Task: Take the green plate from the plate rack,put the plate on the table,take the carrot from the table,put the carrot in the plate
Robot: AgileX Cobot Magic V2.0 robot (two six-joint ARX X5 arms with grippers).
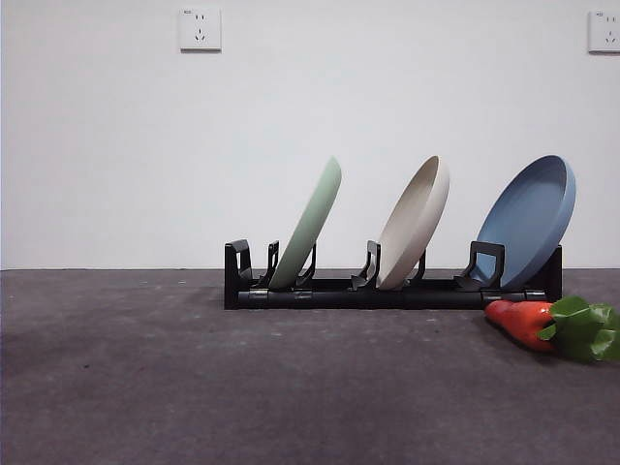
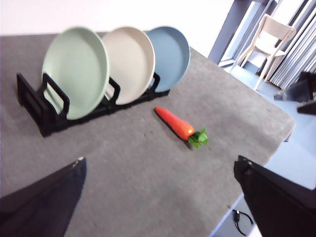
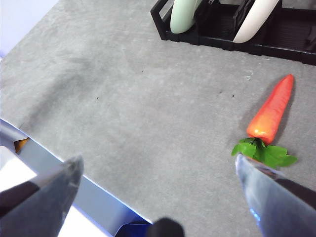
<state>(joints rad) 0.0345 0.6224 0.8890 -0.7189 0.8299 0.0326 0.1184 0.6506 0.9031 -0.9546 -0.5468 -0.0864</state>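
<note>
Green plate [image 1: 312, 219] among 3 plates in plate rack [image 1: 387, 291]; 1 carrot [image 1: 523, 322] on table [image 1: 194, 387].

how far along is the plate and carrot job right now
Nothing is done yet. The green plate stands in the plate rack beside the beige and blue plates. The carrot lies on the table. Both tools, left and right, are open, holding nothing. All four steps remain.

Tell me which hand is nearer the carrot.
Right, as far as the wrist views show. The right hand hangs open just short of the carrot; the left hand is open, farther back.
</note>
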